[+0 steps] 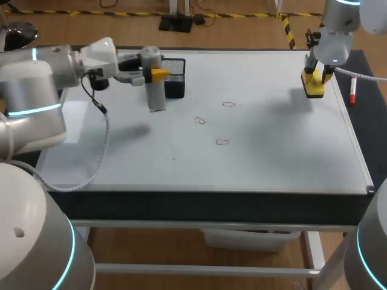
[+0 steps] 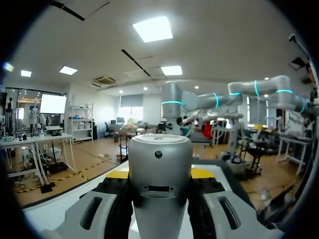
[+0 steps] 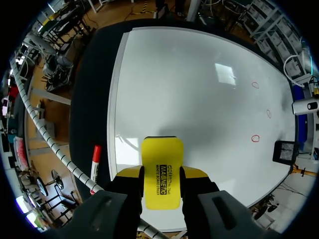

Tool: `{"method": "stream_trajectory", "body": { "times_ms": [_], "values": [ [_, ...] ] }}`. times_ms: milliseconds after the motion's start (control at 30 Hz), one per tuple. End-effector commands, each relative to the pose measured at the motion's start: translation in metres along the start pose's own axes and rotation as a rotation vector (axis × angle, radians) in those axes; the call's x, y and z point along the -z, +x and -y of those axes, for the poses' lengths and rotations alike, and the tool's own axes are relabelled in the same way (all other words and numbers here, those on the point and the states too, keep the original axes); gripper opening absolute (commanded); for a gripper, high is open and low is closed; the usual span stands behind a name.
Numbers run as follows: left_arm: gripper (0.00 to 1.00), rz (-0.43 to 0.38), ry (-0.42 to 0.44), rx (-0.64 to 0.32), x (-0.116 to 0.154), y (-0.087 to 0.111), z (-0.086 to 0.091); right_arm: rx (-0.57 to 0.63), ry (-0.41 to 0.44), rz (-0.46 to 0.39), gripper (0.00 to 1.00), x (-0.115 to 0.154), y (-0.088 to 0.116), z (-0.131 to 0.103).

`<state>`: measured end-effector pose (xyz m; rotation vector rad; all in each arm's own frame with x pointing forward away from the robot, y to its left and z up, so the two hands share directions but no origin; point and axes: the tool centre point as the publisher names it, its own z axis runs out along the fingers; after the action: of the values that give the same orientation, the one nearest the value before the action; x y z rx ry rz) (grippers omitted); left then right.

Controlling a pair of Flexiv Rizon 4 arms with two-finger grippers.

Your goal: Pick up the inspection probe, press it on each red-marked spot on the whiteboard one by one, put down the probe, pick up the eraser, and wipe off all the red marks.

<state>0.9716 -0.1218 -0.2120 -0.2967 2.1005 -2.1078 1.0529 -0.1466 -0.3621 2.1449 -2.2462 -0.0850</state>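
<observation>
My left gripper (image 1: 158, 74) is shut on the grey cylindrical inspection probe (image 1: 156, 84), held upright beside a black mesh holder at the whiteboard's far left. In the left wrist view the probe (image 2: 159, 184) fills the space between the fingers of the left gripper (image 2: 159, 174). My right gripper (image 1: 314, 80) is shut on the yellow eraser (image 1: 313, 89) over the board's far right corner; the eraser (image 3: 162, 172) sits between the right gripper's (image 3: 162, 179) fingers. Three small red marks (image 1: 228, 104) (image 1: 200, 121) (image 1: 222, 142) lie mid-board, also visible as red marks (image 3: 255, 138) ahead of the eraser.
The black mesh holder (image 1: 174, 77) stands just right of the probe. A red marker (image 1: 352, 90) lies on the dark mat beside the whiteboard's (image 1: 272, 163) right edge, and shows as the marker (image 3: 94, 162) beside my right gripper.
</observation>
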Motion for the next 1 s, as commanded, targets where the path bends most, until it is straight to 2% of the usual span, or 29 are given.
{"method": "stream_trajectory", "body": {
  "times_ms": [33, 200, 500, 1000],
  "values": [
    [0.00, -0.050, 0.032, 0.005, -0.018, -0.003, -0.008, 0.003, -0.001, -0.003, 0.00, 0.001, 0.001, 0.001],
    [0.00, -0.122, 0.045, 0.024, -0.037, 0.006, -0.016, 0.003, -0.001, -0.003, 0.00, 0.001, 0.001, 0.001],
    [0.00, -0.231, 0.064, 0.036, -0.068, 0.008, -0.036, 0.003, -0.001, -0.003, 0.00, 0.001, 0.001, 0.001],
    [0.00, -0.321, 0.068, 0.028, -0.099, 0.012, -0.049, 0.003, -0.001, -0.003, 0.00, 0.001, 0.001, 0.001]
  ]
}}
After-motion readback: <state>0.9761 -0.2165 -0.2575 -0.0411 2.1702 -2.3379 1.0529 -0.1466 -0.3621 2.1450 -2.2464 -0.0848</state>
